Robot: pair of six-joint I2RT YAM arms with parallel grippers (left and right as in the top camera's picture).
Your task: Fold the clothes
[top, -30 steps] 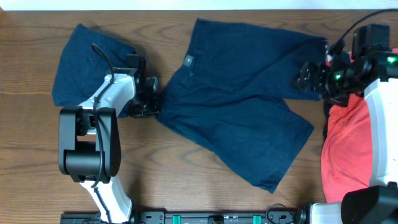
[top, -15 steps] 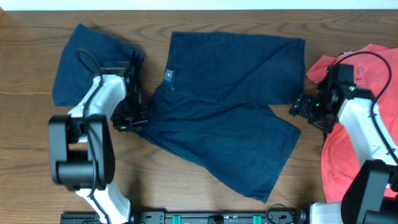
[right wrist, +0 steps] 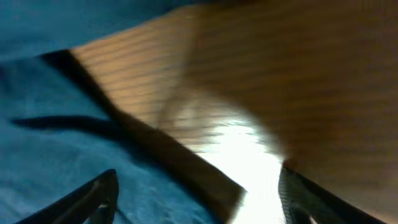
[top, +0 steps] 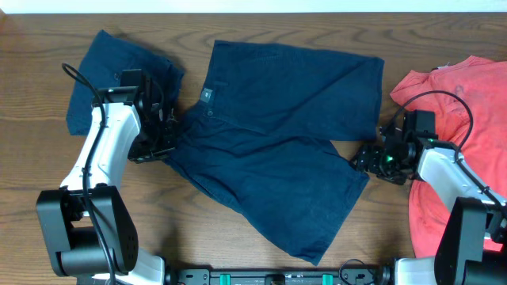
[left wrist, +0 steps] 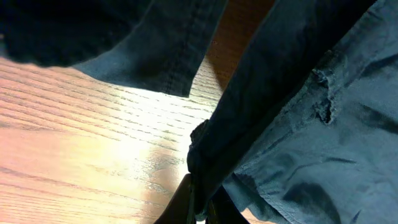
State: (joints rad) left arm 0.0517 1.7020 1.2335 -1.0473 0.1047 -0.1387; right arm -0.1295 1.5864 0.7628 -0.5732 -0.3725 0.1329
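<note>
Dark navy shorts [top: 277, 134] lie spread and askew across the middle of the table, with the waistband and a small label [top: 207, 96] to the left. My left gripper [top: 169, 141] is shut on the shorts' left edge. In the left wrist view, its gripper [left wrist: 199, 210] pinches a bunched fold of the navy cloth [left wrist: 298, 124] just above the wood. My right gripper [top: 358, 158] sits at the right hem of the lower leg. In the right wrist view, its gripper [right wrist: 199, 205] is open. The cloth's edge [right wrist: 62, 143] lies between the wide-apart fingers.
A second pair of navy shorts [top: 99, 79] lies folded at the back left, just beyond my left arm. A coral-red garment [top: 459, 103] is heaped at the right edge under my right arm. The bare wooden table [top: 198, 229] runs along the front.
My left gripper has dragged the shorts leftward. My right gripper has come down from the back right corner to the lower leg's hem, and its jaws have narrowed somewhat.
</note>
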